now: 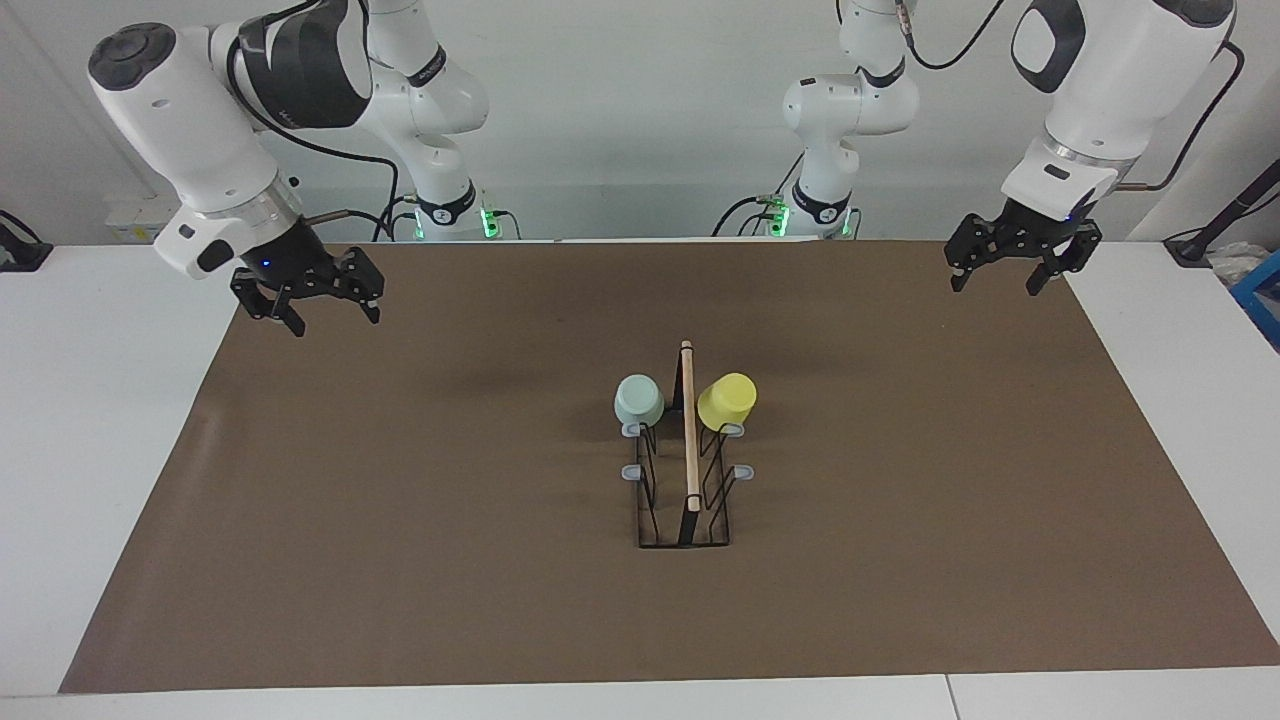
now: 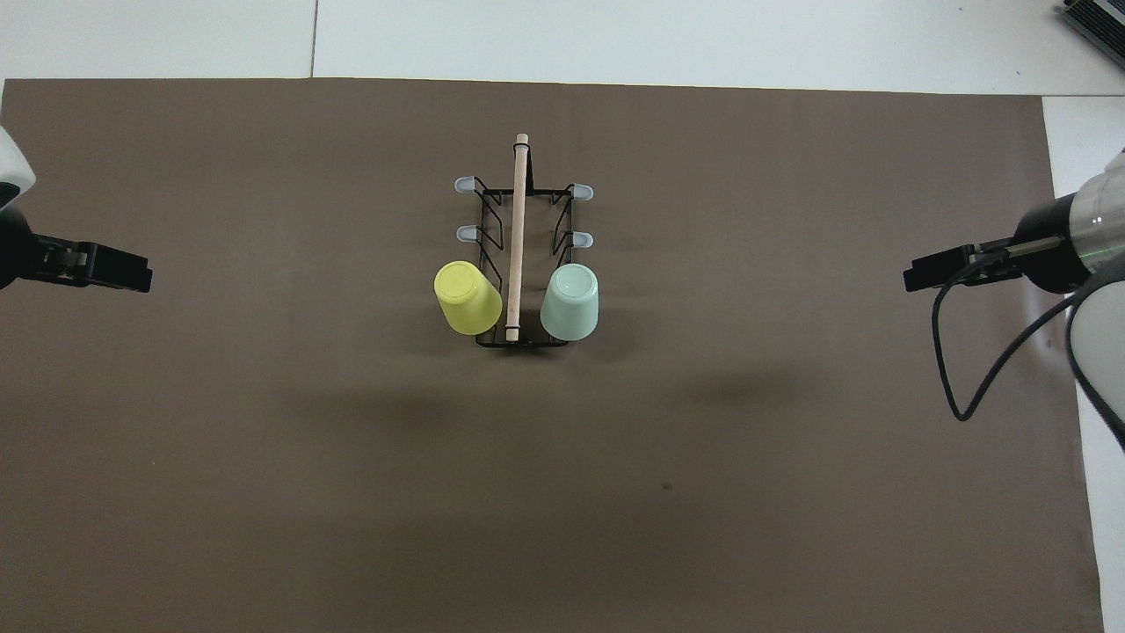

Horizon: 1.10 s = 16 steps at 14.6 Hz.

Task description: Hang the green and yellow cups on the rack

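Observation:
The rack (image 1: 688, 470) stands at the middle of the brown mat, its wooden rod (image 2: 518, 237) along the top. The mint green cup (image 1: 639, 400) hangs upside down on a prong at the rack's end nearer to the robots, on the side toward the right arm. The yellow cup (image 1: 727, 400) hangs upside down on the prong beside it, on the side toward the left arm. Both also show in the overhead view, green cup (image 2: 570, 302) and yellow cup (image 2: 468, 298). My right gripper (image 1: 335, 318) is open and empty over the mat's edge at its own end. My left gripper (image 1: 996, 283) is open and empty likewise.
Several grey-tipped prongs (image 2: 463, 185) farther from the robots are bare. The brown mat (image 1: 400, 520) covers most of the white table (image 1: 100, 420). A blue object (image 1: 1262, 295) lies at the left arm's end of the table.

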Available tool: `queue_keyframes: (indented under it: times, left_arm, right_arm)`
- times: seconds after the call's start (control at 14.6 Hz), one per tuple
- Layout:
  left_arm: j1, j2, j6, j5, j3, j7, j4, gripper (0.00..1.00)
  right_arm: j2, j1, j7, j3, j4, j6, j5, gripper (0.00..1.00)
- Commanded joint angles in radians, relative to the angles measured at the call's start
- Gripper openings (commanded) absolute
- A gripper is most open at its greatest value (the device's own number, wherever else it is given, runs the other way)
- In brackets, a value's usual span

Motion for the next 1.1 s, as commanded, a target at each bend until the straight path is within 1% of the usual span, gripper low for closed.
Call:
queue_keyframes:
  times: [0.0, 0.55, 0.75, 1.03]
  left_arm:
    - [0.017, -0.024, -0.013, -0.017, -0.004, -0.005, -0.023, 1.0]
    - [0.015, -0.027, -0.018, -0.017, -0.002, 0.001, -0.023, 1.0]
    - [0.005, -0.026, -0.027, -0.017, 0.013, 0.003, -0.021, 1.0]
    - [0.0, -0.03, -0.036, -0.017, 0.019, 0.007, -0.021, 1.0]
  right_arm:
    - [0.008, 0.017, 0.017, -0.015, 0.017, -0.013, -0.021, 1.0]
    - [0.01, 0.029, 0.053, -0.023, 0.016, 0.014, -0.025, 1.0]
    - [0.01, 0.028, 0.054, -0.02, 0.017, 0.013, -0.056, 1.0]
    - [0.022, 0.04, 0.081, -0.018, 0.057, -0.048, -0.064, 1.0]
